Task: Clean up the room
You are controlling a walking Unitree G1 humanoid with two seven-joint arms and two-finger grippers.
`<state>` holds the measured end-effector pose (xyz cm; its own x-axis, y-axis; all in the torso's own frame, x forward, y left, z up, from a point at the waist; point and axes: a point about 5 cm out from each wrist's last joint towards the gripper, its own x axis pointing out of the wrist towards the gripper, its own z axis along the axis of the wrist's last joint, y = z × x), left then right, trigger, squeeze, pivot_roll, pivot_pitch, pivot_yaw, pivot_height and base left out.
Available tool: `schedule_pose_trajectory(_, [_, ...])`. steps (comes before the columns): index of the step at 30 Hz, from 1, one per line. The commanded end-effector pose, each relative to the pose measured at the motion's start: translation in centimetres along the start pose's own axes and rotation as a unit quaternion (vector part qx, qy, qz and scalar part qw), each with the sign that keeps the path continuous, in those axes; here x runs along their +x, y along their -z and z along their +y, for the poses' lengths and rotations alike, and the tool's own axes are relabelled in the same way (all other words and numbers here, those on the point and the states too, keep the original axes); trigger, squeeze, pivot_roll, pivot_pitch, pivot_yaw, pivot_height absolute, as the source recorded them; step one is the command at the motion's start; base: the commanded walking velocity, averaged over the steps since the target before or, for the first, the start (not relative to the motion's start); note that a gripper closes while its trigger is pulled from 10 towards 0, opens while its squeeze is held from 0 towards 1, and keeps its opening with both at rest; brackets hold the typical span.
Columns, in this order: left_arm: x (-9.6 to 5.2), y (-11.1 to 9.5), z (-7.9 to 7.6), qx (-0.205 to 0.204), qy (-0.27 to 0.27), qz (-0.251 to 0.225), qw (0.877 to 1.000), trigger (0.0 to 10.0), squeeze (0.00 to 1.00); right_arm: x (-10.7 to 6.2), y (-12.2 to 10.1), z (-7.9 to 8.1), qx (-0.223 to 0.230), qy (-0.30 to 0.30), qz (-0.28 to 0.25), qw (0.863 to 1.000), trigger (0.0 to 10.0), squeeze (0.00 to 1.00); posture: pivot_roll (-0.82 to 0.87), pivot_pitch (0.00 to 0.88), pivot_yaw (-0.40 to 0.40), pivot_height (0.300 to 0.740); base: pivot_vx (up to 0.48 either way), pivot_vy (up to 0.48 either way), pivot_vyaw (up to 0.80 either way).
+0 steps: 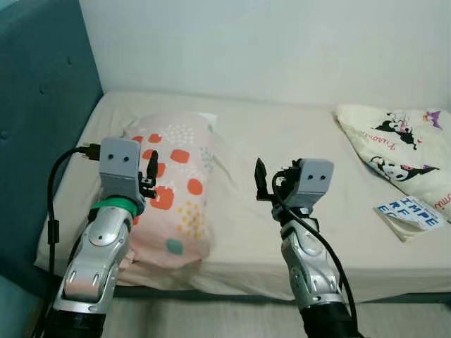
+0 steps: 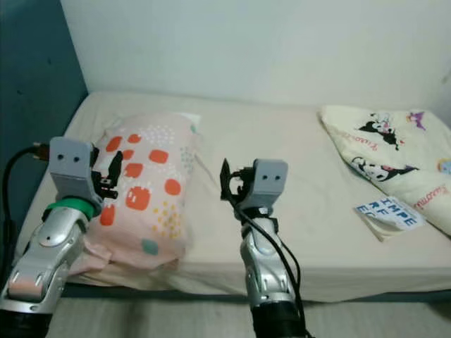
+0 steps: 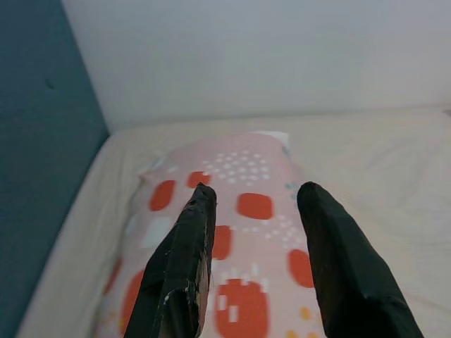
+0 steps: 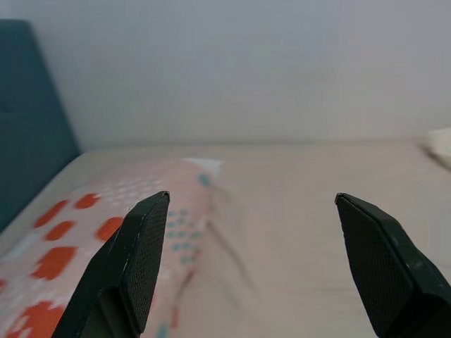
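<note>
White wall rises behind a bed [image 1: 282,134] with a beige sheet, and a teal padded headboard [image 1: 35,141] stands along the robot's left. On the bed, close to the headboard, lies a pink pillow [image 1: 180,204] printed with orange and red patches, small dots and a few teal marks; its near end reaches the bed's front edge. Far to the right, well apart from the pillow, a cream blanket [image 1: 402,144] with black cartoon figures is spread toward the corner, and near its lower edge lies a white folded piece with blue letters [image 1: 412,211]. The left gripper [image 1: 151,172] is raised over the near left part of the pillow, its fingers a little apart and grasping nothing; from the left wrist camera the pillow shows between and beyond them. The right gripper [image 1: 268,184] is held up above the bare sheet, just right of the pillow, its fingers [image 4: 137,260] spread wide and empty, with the pillow's edge and sheet visible past them.
</note>
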<state>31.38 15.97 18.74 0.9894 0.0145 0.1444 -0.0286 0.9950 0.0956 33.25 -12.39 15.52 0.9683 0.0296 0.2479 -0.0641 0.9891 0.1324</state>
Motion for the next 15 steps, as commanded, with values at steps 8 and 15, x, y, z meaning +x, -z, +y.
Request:
schedule_pose_trajectory(8, [0.09,0.29,0.23,0.007,-0.004,0.001,1.000,10.0,0.03,-0.33,0.59,-0.30,-0.003,0.004,0.010,1.000,10.0,0.00,0.08,0.039,-0.031,0.740,0.000,-0.367,0.00])
schedule_pose_trajectory(15, [0.12,0.22,0.45,0.006,-0.007,-0.003,1.000,10.0,0.03,-0.31,0.64,-0.35,-0.005,0.002,0.011,1.000,10.0,0.00,0.08,0.039,-0.035,0.740,0.000,-0.408,0.00])
